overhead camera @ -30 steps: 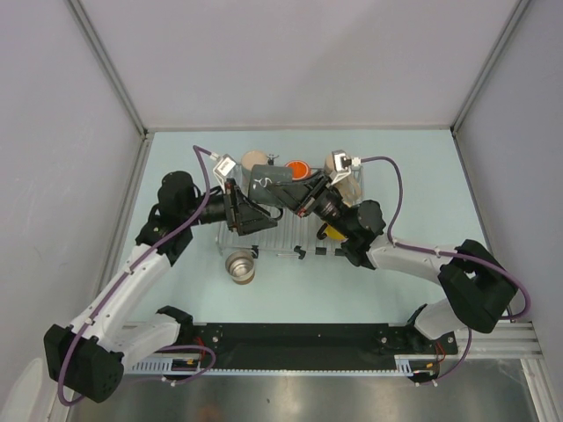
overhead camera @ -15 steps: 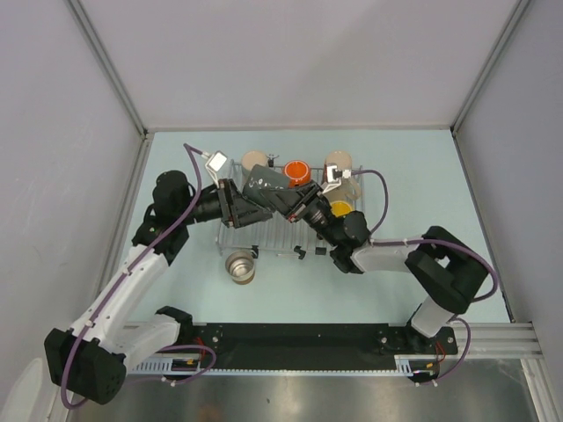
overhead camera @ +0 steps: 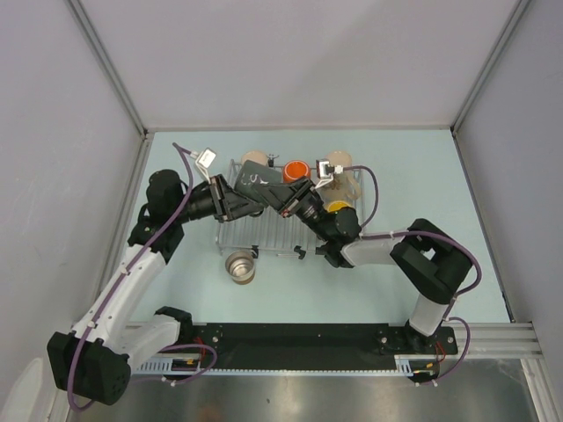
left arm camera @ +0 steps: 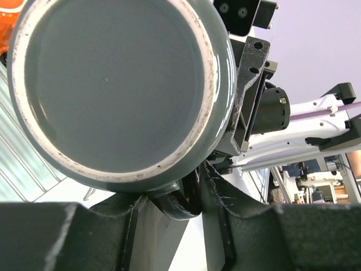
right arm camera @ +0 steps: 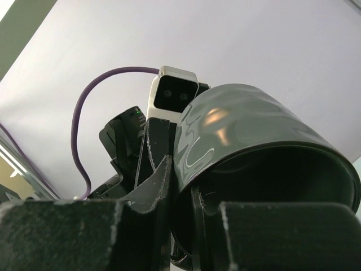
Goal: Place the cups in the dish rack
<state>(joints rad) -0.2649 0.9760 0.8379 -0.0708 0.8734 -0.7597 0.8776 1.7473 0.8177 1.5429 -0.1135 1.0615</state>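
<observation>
Together, left gripper point(left arm camera: 189, 199), right gripper point(right arm camera: 184, 197) clamp dark grey mug point(overhead camera: 258, 181).

- You're in a robotics lab test cell, not a home or a kitchen.
- Plain grey panel walls point(overhead camera: 308, 53) box the bench in, joined by bare aluminium struts point(overhead camera: 106, 66).
- The pale blue tabletop point(overhead camera: 422, 158) carries a black mounting rail point(overhead camera: 299, 338) along its near edge.
- Purple cables point(right arm camera: 73, 135) run exposed.
- In the left wrist view, more framed equipment point(left arm camera: 307, 172) stands in the room behind, though it is blurry.
</observation>
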